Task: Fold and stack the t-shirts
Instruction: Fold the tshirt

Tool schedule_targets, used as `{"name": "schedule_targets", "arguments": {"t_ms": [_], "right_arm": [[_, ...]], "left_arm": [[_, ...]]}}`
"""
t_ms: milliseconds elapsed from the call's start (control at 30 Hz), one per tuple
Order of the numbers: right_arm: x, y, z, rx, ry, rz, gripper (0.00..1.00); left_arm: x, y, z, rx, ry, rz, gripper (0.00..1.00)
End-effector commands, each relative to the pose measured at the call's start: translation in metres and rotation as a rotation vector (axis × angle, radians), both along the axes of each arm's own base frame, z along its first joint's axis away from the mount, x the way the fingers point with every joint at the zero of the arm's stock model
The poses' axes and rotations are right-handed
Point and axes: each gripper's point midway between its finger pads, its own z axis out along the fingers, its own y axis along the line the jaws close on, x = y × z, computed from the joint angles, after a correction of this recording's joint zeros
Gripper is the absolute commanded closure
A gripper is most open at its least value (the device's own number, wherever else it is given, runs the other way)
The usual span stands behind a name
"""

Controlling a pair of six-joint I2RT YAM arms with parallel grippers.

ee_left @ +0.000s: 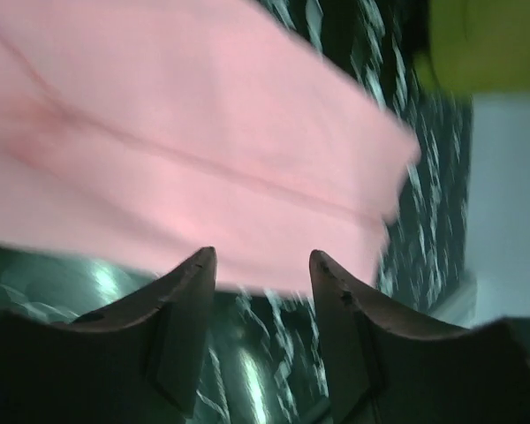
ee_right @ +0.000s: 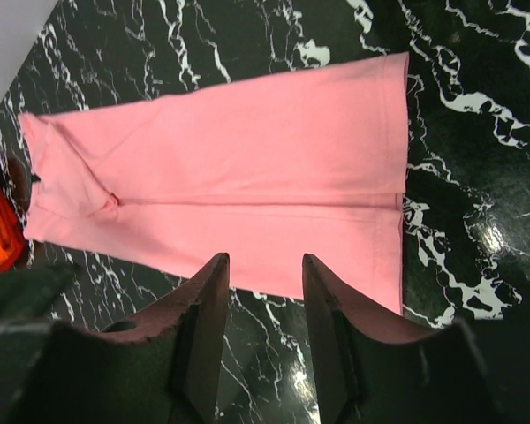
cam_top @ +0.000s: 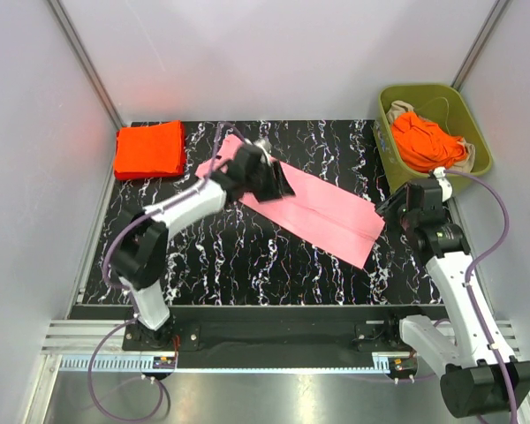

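A light pink t-shirt (cam_top: 322,212) lies folded into a long strip, running diagonally across the black marbled table (cam_top: 230,265). It also shows in the left wrist view (ee_left: 185,150) and the right wrist view (ee_right: 247,177). My left gripper (cam_top: 278,181) hovers over the strip's upper left part, open and empty (ee_left: 261,261). My right gripper (cam_top: 390,208) is open and empty (ee_right: 263,263), just off the strip's lower right end. A folded orange-red t-shirt (cam_top: 149,149) lies at the table's far left corner. More orange-red shirts (cam_top: 424,141) sit crumpled in the bin.
An olive-green plastic bin (cam_top: 471,124) stands at the far right, next to the right arm. White walls enclose the table on three sides. A metal rail (cam_top: 274,349) runs along the near edge by the arm bases.
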Motion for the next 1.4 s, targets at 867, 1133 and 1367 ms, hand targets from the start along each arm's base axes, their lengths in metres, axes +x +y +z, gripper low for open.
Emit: {"name": "schedule_targets", "arguments": {"t_ms": [867, 1133, 1367], "right_arm": [[-0.073, 0.0, 0.069, -0.012, -0.172, 0.081, 0.54], [-0.077, 0.001, 0.068, 0.001, -0.175, 0.082, 0.54], [-0.08, 0.001, 0.072, 0.01, -0.186, 0.076, 0.53]], "left_arm": [[-0.203, -0.202, -0.088, -0.277, 0.249, -0.015, 0.51], [-0.208, -0.207, -0.103, -0.212, 0.271, -0.019, 0.52], [-0.21, -0.214, -0.109, -0.178, 0.296, -0.038, 0.59]]}}
